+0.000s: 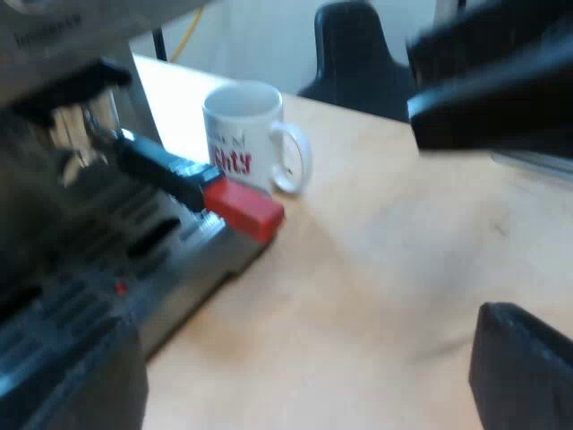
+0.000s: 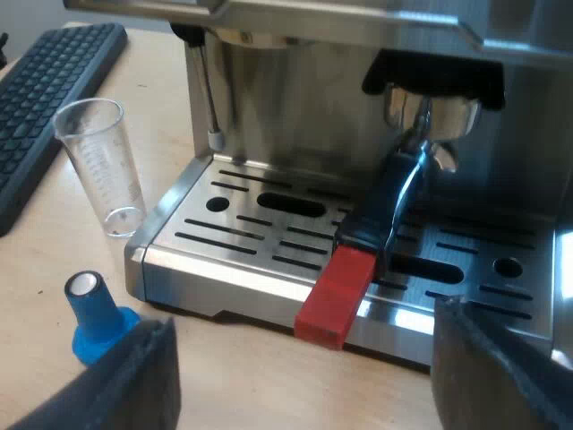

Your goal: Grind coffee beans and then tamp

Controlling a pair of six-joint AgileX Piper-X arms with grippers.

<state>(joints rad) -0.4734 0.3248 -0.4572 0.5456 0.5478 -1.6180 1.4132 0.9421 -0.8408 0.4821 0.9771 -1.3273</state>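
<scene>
Surface (image 1: 403, 296) was pale wood; a black chair (image 1: 354, 54) stood beyond it, before a light wall (image 1: 260, 36). The holder (image 2: 428, 112) sat locked in the espresso machine (image 2: 295, 98), its red end (image 2: 333, 296) over the drip tray (image 2: 260, 224). The mug (image 1: 243, 134), measuring glass (image 2: 100, 166), blue tamper (image 2: 94, 313) and keyboard (image 2: 45, 98) stood near the machine. The left hand (image 1: 452, 224) and right hand (image 2: 306, 327) were spread wide, empty.

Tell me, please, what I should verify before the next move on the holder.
1. Holder locked into the espresso machine's front: ok.
2. Right tool open, facing the handle's red end: ok.
3. Left tool open, holding nothing: ok.
4. Blue tamper upright on the table: ok.
5. Measuring glass upright, apart from the handle: ok.
6. Whether the holder is filled: cannot tell.
</scene>
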